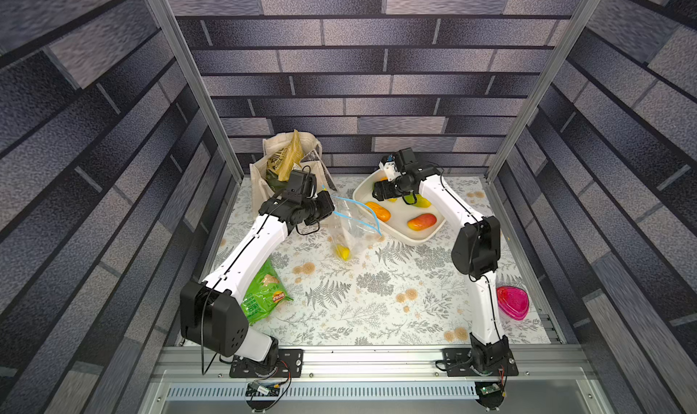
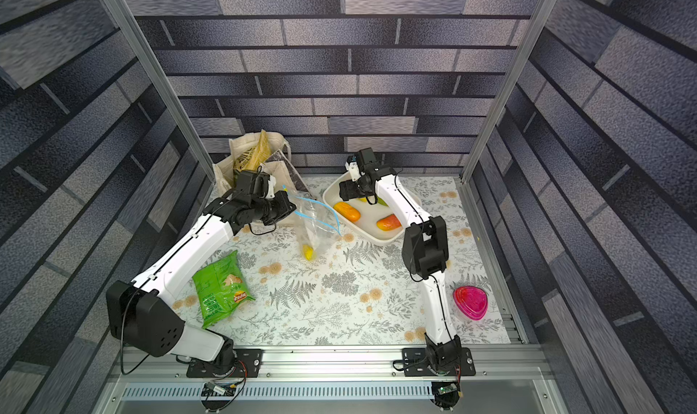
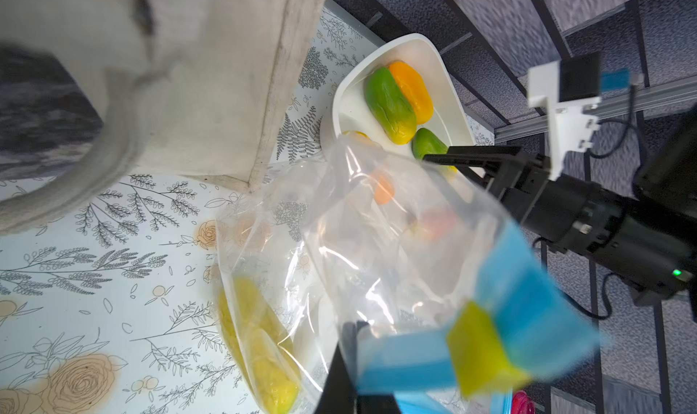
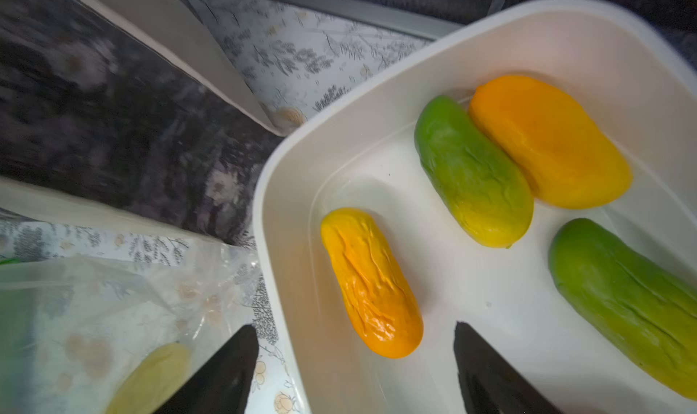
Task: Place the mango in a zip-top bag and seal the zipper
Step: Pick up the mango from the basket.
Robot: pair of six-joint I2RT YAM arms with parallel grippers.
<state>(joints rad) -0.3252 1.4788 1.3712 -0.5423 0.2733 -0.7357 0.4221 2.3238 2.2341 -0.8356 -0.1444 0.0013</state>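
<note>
Loading step apparently still under way: one yellow mango (image 1: 342,252) lying in the bottom of the zip-top bag (image 1: 354,223), centre of both top views, mouth gaping. Left gripper (image 1: 328,210) clamped tight on the zipper (image 3: 535,310) beside the yellow slider tab (image 3: 479,351), holding the mouth up off the floral tabletop (image 1: 358,299). Right gripper (image 4: 356,328) over the white tub (image 4: 264,204), upper right of centre in a top view, jaws spread wide and empty, a yellow-orange mango (image 4: 371,280) just below. Sealing not yet begun.

Next, probably: closing the right gripper on the yellow-orange mango in the tub. Crinkly film likely to bunch.

Counted:
- two grippers
- one clear bag with one slider
- one mango bagged
- seemingly five more in the tub, some hidden under the arm from above
- one canvas tote (image 1: 260,174), upper left
- one green crisp packet (image 1: 262,297), lower left
- one pink lidded container (image 1: 512,302), lower right
</note>
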